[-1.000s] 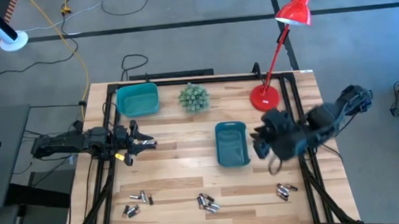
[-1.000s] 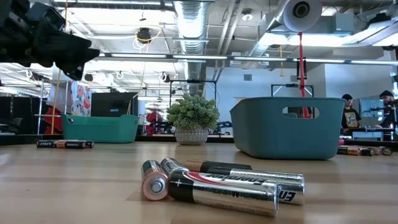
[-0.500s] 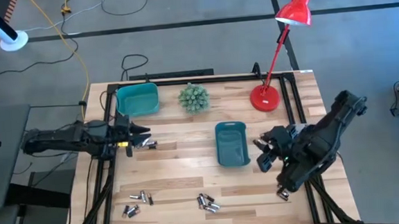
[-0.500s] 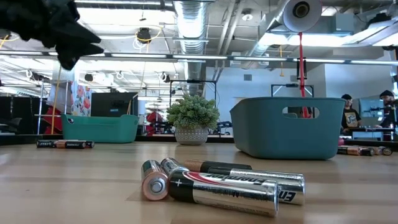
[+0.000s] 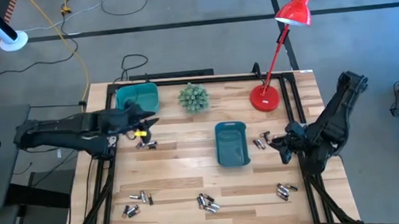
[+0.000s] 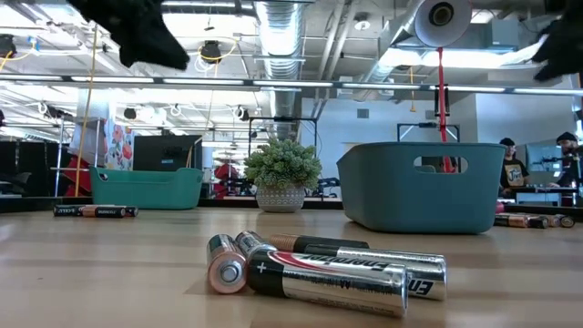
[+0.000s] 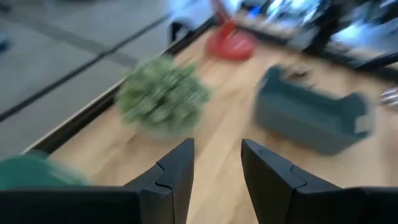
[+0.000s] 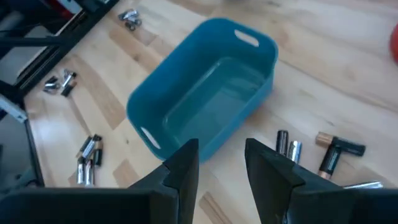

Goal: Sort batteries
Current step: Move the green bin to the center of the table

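Note:
Batteries lie in small heaps on the wooden table: two near the front left, one at the front middle, one at the front right, one by the left arm, and one right of the middle teal bin. The front-middle heap fills the low view. My left gripper is open and empty, raised just beside the far-left teal bin. My right gripper is open and empty, right of the middle bin, with batteries just beyond its fingers.
A small potted plant stands at the far middle and a red desk lamp's base at the far right. A black frame runs along the table's edges. Bare wood lies between the middle bin and the front heaps.
My left gripper has gone up and toward the table's far edge, nearer the far-left bin. My right arm has swung back toward the right edge and its gripper has drawn a little right; a heap of batteries now shows beside the middle bin where it stood.

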